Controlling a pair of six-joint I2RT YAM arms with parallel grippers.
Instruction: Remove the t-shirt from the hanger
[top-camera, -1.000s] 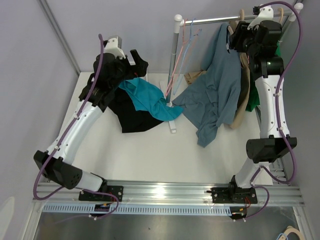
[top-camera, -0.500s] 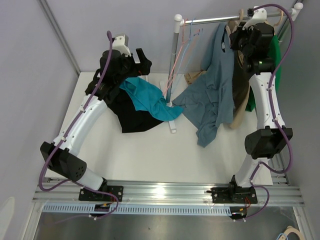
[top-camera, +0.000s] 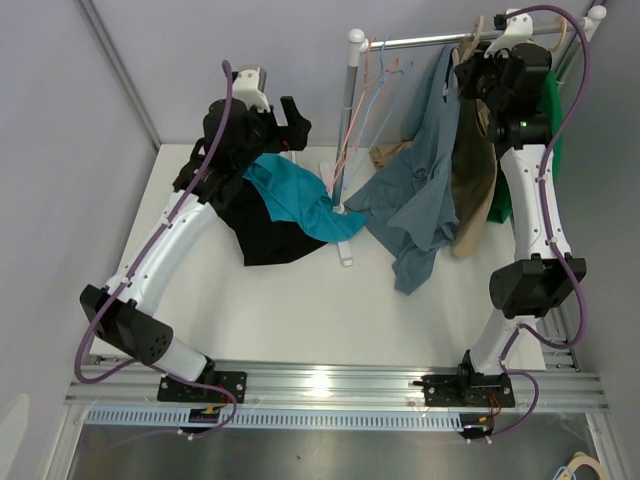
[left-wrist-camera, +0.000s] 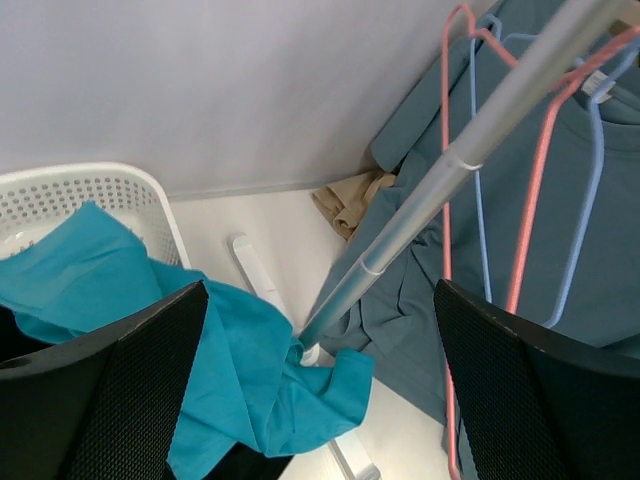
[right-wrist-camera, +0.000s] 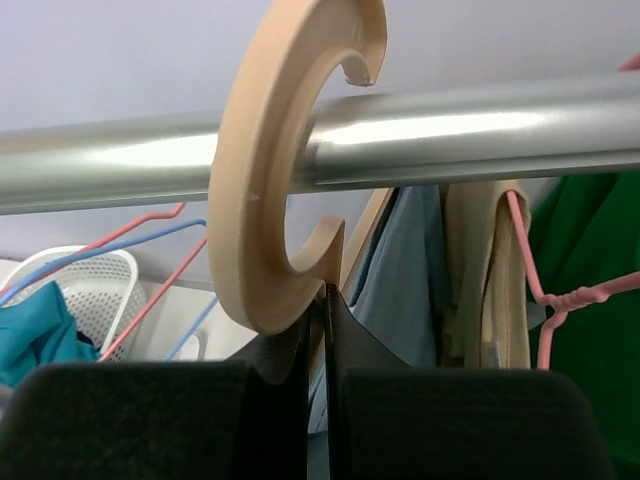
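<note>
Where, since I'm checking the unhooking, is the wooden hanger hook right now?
In the right wrist view the wooden hanger hook curls over the metal rail, left of centre, just above the fingers of the right gripper.

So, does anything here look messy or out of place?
Yes: the blue shirt hangs crooked, its lower half trailing onto the table, and a teal shirt spills over the basket rim onto a black garment.

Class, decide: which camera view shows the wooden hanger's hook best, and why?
The right wrist view: the wooden hook fills the frame, curled over the metal rail. The top external view shows it only as a tiny tan curve at the rail. The left wrist view misses it.
</note>
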